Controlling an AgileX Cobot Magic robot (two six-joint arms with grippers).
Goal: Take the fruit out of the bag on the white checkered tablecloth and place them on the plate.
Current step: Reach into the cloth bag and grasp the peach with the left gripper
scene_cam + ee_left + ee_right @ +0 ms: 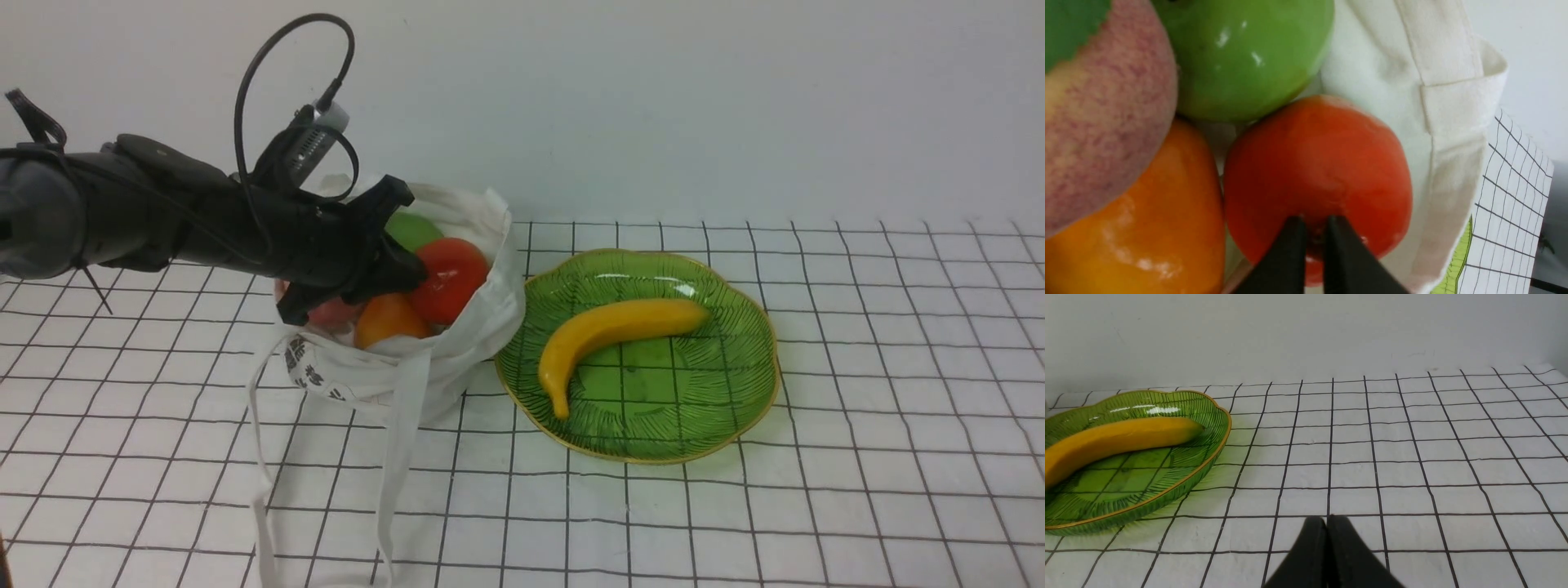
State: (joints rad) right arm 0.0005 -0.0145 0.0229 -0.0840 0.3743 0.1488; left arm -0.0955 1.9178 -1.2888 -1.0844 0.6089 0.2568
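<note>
A white checkered tablecloth (pixel 857 490) covers the surface, with a plain pale wall (pixel 653 98) behind. The left gripper (pixel 1314 221) reaches into the bag's (pixel 457 359) open mouth, its jaws nearly together with only a slim gap, tips against the red fruit (pixel 1323 163). A green apple (pixel 1241 57), peach (pixel 1098 134) and orange fruit (pixel 1147 220) crowd around it. Just beside the bag, the plate (pixel 735 408) holds a banana (pixel 612 327). The right gripper (pixel 1327 520) hangs closed over bare cloth.
</note>
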